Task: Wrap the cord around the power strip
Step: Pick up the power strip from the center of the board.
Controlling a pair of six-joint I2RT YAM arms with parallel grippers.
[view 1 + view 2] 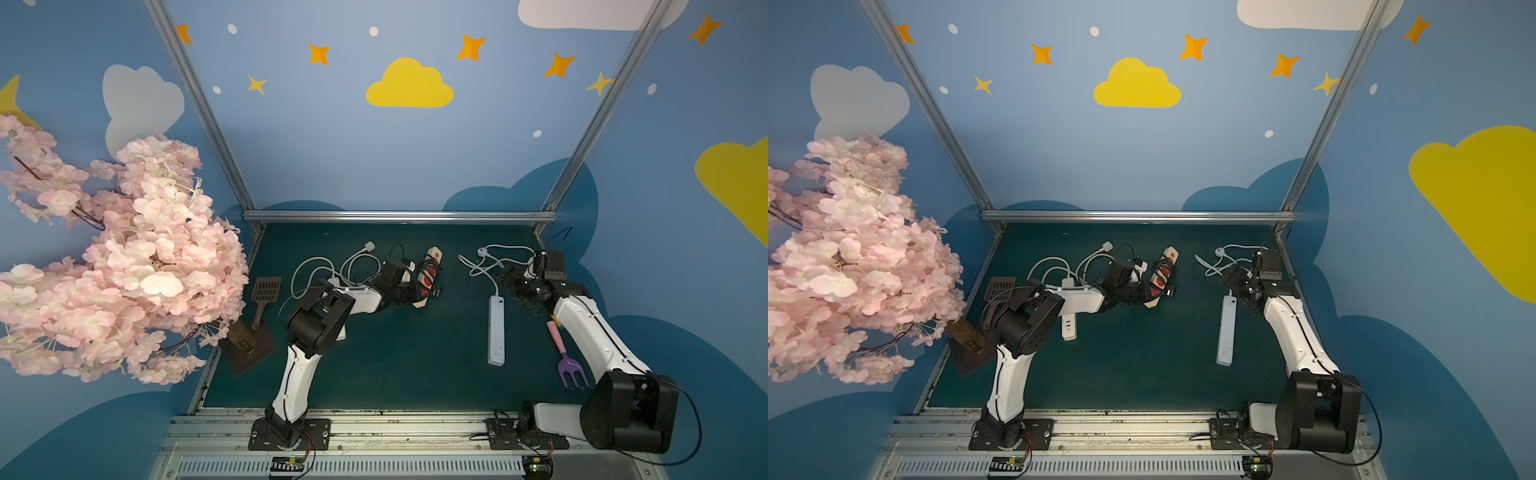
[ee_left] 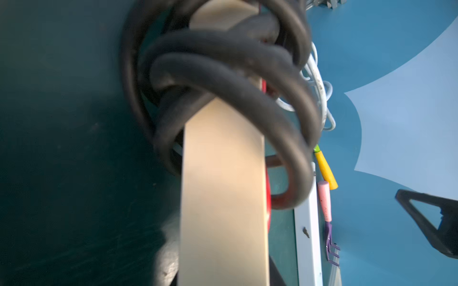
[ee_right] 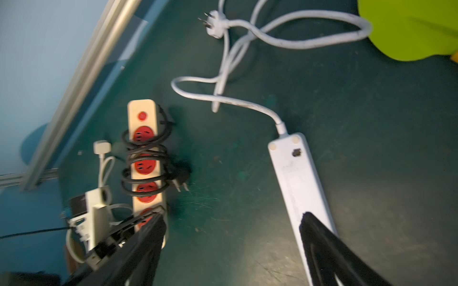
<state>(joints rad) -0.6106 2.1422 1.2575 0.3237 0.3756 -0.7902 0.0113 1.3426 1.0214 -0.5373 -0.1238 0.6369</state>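
A pink-petalled tree [image 1: 124, 249] crowds the scuffed green mat [image 1: 395, 353]. Mid-mat, the left gripper [image 1: 419, 293] clamps the near end of a flat beige strip [image 3: 142, 109] with red sockets, with rubbery black cord [image 3: 146, 158] coiled loosely around it. The right gripper [image 3: 234, 218], jaws wide and empty, hangs over a 2nd, white strip [image 3: 295, 178], partly hiding it. A purple rake [image 1: 570, 368] lies nearby.

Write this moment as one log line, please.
left gripper: shut on beige power strip | black cord: wound around it | right gripper: open near white power strip | white cord: loose
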